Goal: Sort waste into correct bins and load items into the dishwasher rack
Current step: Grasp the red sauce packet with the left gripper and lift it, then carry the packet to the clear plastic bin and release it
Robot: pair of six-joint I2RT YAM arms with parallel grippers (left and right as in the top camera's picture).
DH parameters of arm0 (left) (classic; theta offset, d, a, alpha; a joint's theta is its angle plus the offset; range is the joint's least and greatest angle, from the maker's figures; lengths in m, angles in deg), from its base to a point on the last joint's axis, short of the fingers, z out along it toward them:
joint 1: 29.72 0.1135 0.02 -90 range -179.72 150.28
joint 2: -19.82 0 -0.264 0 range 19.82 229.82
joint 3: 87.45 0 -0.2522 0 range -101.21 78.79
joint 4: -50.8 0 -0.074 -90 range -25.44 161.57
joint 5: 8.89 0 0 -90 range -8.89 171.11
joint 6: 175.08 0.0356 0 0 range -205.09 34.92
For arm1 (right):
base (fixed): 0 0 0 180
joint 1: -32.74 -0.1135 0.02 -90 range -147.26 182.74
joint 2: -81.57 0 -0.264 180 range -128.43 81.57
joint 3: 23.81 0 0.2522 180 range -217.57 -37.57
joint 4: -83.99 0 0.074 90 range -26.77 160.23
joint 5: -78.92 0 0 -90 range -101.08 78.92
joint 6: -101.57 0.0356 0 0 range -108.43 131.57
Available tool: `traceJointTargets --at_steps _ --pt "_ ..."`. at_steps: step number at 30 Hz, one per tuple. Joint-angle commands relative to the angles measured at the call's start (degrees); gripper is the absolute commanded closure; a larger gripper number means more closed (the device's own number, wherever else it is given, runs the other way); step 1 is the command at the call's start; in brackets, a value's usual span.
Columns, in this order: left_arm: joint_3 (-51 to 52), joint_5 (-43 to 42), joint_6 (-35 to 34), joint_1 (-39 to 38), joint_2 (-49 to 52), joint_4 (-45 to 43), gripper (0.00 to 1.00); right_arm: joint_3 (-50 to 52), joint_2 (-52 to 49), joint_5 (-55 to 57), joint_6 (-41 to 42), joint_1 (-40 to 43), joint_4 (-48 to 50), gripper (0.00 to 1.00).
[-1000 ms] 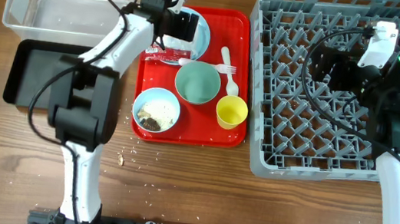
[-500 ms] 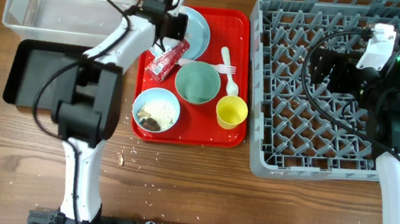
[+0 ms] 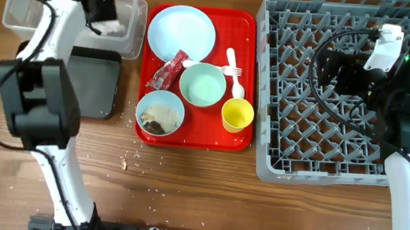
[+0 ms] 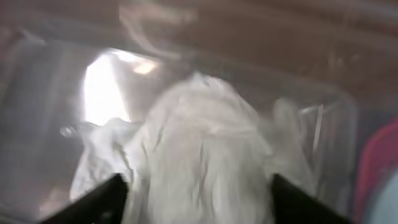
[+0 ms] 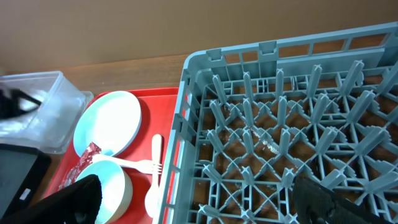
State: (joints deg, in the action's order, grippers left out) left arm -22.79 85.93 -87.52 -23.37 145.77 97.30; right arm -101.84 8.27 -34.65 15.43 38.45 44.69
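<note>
L gripper hangs over the clear tub, upper left, fingers either side of the crumpled napkin. They're opening to let it go. Tub's right wall sits just beside the red tray. On it the wrapper lies diagonal, lower-left to upper-right. R gripper gapes wide over the rack.

no readable text, labels (wrapper print blurred)
</note>
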Motion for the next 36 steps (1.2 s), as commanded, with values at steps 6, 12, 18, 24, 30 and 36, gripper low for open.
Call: traceJointTargets --at_steps 6,12,18,24,30,36 --pt "-0.5 -0.04 -0.17 -5.05 -15.96 6.82 0.0 -1.22 -0.44 -0.92 0.85 -0.24 0.15 0.0" --pt "0.7 -18.84 5.73 -10.49 -17.31 22.82 0.04 -1.22 -0.44 -0.92 0.83 -0.24 -0.66 0.0" --pt "5.38 -20.24 11.06 -14.51 -8.11 20.61 0.12 -1.22 -0.44 -0.94 0.83 -0.24 -0.94 0.0" --pt "5.38 -20.48 11.45 -14.95 -1.7 19.12 0.2 -1.22 -0.44 -0.92 0.83 -0.24 -1.14 0.0" --pt "7.8 -20.87 14.08 -16.0 0.39 18.6 0.24 -1.22 -0.44 -0.9 0.83 -0.24 -1.14 0.0" --pt "9.86 -20.87 14.05 -16.37 0.42 14.25 0.69 -1.22 -0.44 -0.92 0.83 -0.24 -1.18 0.0"
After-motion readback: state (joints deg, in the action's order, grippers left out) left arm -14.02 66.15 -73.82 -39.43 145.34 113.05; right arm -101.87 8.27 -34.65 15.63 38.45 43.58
